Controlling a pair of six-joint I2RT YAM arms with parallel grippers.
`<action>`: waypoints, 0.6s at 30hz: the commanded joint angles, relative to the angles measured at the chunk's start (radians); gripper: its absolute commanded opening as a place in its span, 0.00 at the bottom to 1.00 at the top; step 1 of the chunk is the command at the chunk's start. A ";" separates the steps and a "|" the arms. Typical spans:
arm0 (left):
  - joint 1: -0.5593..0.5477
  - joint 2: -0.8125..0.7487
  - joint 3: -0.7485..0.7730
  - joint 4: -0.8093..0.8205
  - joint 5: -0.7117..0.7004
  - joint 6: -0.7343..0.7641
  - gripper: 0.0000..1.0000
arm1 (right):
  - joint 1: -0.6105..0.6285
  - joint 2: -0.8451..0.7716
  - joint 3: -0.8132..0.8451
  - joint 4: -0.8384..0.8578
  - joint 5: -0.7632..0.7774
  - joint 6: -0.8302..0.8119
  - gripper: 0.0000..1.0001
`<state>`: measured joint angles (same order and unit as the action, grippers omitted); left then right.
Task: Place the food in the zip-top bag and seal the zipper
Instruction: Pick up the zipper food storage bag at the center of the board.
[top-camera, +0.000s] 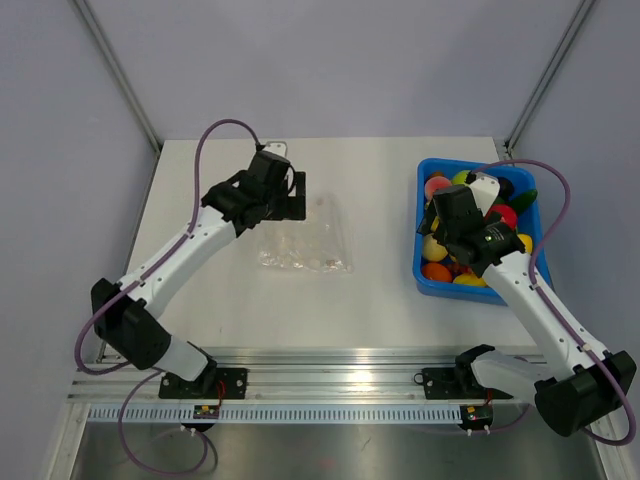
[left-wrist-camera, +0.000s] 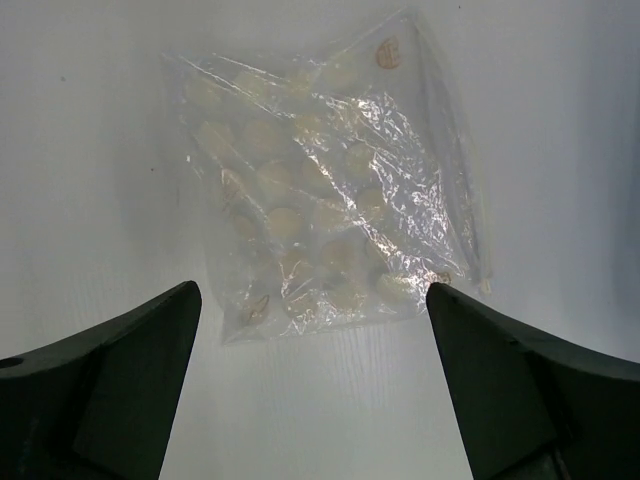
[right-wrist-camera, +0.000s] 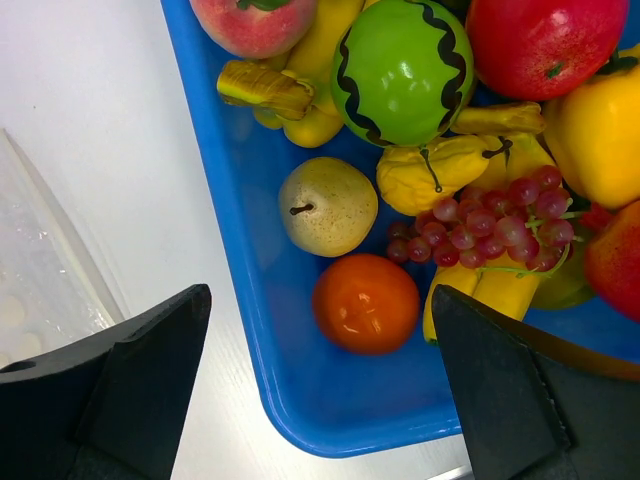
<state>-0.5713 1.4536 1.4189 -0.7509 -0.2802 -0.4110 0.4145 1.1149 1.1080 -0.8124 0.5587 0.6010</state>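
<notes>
The clear crinkly zip-top bag (top-camera: 305, 238) lies flat on the white table. In the left wrist view the bag (left-wrist-camera: 320, 200) fills the middle, with a thin strip (left-wrist-camera: 470, 215) along its right edge. My left gripper (top-camera: 289, 198) is open and empty, hovering just behind the bag; its jaws stand wide apart (left-wrist-camera: 312, 360). The food fills the blue bin (top-camera: 422, 268): an orange round fruit (right-wrist-camera: 366, 303), a pale pear (right-wrist-camera: 327, 206), a green striped melon (right-wrist-camera: 403, 70), red grapes (right-wrist-camera: 490, 220). My right gripper (top-camera: 445, 240) is open and empty above the bin's near-left corner (right-wrist-camera: 320, 320).
More toy food lies in the bin: a red apple (right-wrist-camera: 540, 40), a yellow pepper (right-wrist-camera: 600, 120), a peach (right-wrist-camera: 255, 20), bananas (right-wrist-camera: 480, 290). The bin wall (right-wrist-camera: 215, 200) runs between the food and the bag's edge (right-wrist-camera: 40, 280). A metal rail (top-camera: 330, 370) borders the table's near edge.
</notes>
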 joint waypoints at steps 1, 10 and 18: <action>-0.044 0.060 0.101 -0.030 -0.091 0.009 0.99 | 0.007 0.003 -0.006 0.002 0.040 0.020 1.00; -0.185 0.295 0.340 -0.153 -0.254 -0.009 0.99 | 0.007 -0.050 -0.040 0.047 -0.043 -0.032 0.99; -0.214 0.413 0.380 -0.057 -0.134 -0.045 0.99 | 0.009 -0.156 -0.096 0.073 -0.098 -0.017 0.99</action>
<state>-0.7795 1.8149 1.7252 -0.8536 -0.4389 -0.4301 0.4156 0.9993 1.0252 -0.7780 0.4797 0.5770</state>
